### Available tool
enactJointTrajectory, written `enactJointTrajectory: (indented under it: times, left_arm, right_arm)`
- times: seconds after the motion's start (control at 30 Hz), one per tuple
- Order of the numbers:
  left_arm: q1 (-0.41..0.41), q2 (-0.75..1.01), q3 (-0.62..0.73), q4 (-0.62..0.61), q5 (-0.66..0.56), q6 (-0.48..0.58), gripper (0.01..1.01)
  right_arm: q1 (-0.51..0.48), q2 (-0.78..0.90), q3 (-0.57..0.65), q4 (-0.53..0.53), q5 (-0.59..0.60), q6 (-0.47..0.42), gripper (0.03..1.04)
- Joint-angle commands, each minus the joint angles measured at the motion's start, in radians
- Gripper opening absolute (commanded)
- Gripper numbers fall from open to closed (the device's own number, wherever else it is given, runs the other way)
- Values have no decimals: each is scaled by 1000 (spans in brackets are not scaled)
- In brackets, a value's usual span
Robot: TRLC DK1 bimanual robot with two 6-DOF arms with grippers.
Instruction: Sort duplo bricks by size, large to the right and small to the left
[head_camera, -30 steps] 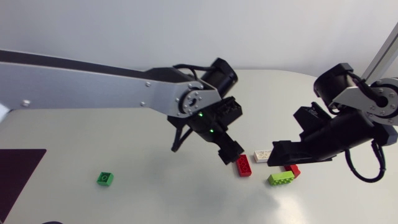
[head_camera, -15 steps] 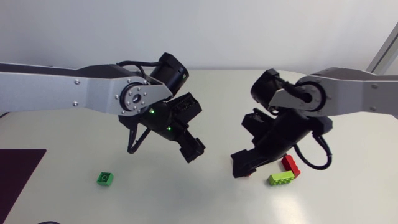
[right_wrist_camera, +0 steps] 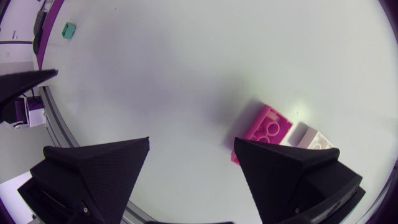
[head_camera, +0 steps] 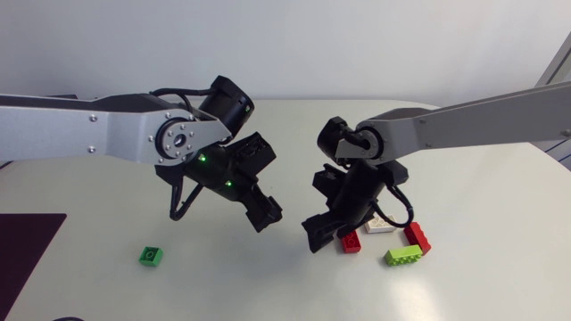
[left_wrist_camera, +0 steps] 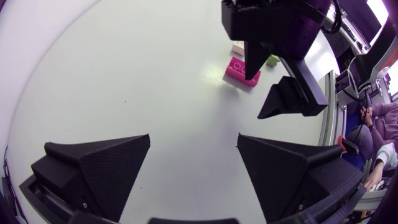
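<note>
Left jaws wide open, nothing in them: bare worktop (left_wrist_camera: 155,81) shows between the two fingers (left_wrist_camera: 99,165). Right jaws released as well, fingers (right_wrist_camera: 99,174) spread and gripping nothing.

Left arm (head_camera: 107,138) comes in from the left edge, right arm (head_camera: 464,120) from the right edge almost to the middle. The two sets of jaws hang close together over the centre with only a narrow gap between them.

Red brick (head_camera: 352,243) lies just beside the right jaws, right of centre toward the near edge. In the right wrist view it sits just ahead of one fingertip, not between the pair. White brick (head_camera: 380,225) is just behind it. Second red brick (head_camera: 417,235) is a little further toward the right edge, with the lime brick (head_camera: 403,256) just beside it on the near side. That cluster is tight, while the worktop runs on well beyond it to the right edge.

Small green brick (head_camera: 151,257) sits alone toward the near edge on the left half, well apart from the cluster. A broad stretch of worktop lies between them. Dark mat (head_camera: 27,250) lies near the left edge, short of the small green brick.
</note>
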Motion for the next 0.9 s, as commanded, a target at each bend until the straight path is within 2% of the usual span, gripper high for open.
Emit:
enactJointTrajectory:
  times: [0.0,0.2,0.67,0.87]
  left_arm:
    - [7,-19,-33,-3,14,21,975]
    - [19,-20,-46,-2,14,25,975]
    - [14,-11,-42,17,15,25,975]
    - [13,-19,-32,17,17,20,975]
  right_arm:
    - [19,46,46,-4,-7,-20,980]
    - [17,88,46,3,-7,-20,980]
    - [-179,3,-95,0,-9,-124,980]
    - [-121,-46,-69,-10,-7,-101,980]
